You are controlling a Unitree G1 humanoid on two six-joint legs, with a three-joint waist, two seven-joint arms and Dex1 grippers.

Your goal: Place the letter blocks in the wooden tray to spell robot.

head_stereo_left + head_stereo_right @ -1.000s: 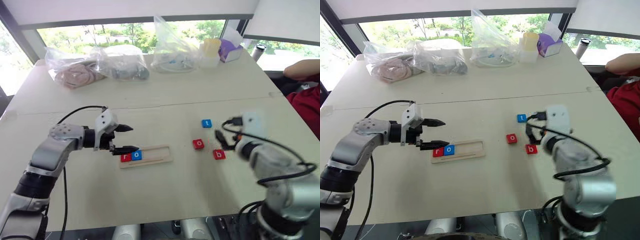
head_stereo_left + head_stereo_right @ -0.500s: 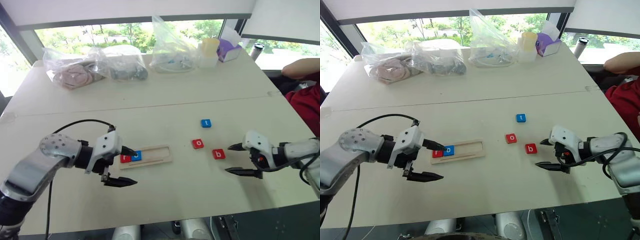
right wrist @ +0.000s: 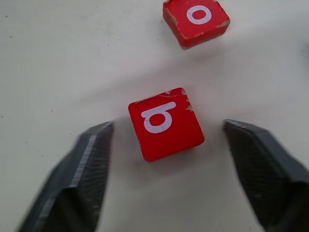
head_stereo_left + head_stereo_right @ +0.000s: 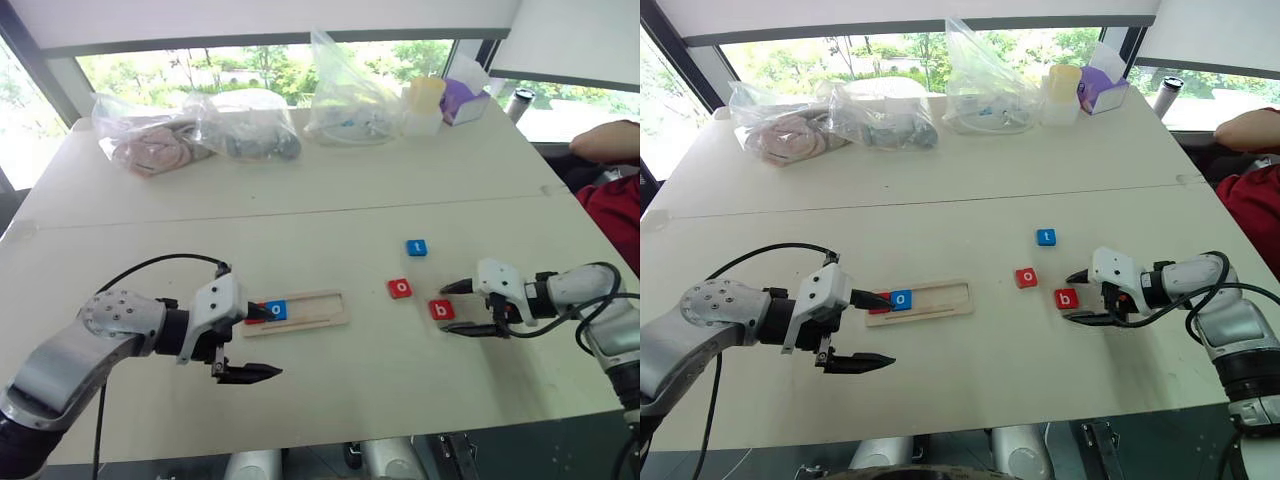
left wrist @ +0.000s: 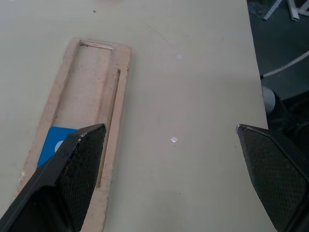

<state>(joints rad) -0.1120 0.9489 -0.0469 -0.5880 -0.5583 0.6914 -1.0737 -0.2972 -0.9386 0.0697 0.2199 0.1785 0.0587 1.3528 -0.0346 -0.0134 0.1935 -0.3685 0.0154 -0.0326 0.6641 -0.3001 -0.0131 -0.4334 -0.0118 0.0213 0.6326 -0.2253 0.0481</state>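
The wooden tray [image 4: 318, 308] lies left of the table's middle. A blue o tile [image 4: 277, 310] sits near its left end, with a red tile [image 4: 255, 318] beside it mostly hidden by a finger. My left gripper [image 4: 270, 342] stands open at the tray's left end, one finger over the tray and the other nearer the table's front; its wrist view shows the tray [image 5: 91, 92] and the blue tile [image 5: 52, 145]. A red o block [image 4: 399, 288], a blue t block [image 4: 417, 247] and a red b block [image 4: 441, 310] lie loose to the right. My right gripper [image 3: 167, 124] is open, its fingers [image 3: 89, 164] either side of the b block [image 3: 165, 123] with gaps.
Several plastic bags [image 4: 245, 125] line the far side of the table, with a cup [image 4: 422, 105] and a purple box [image 4: 462, 100]. A person's arm [image 4: 605, 140] and red clothing [image 4: 620, 215] show at the right edge. The table's front edge runs well below both grippers.
My right gripper swung down level and moved in around the b block, its fingers narrowing. My left gripper drew back from over the tray toward the front edge.
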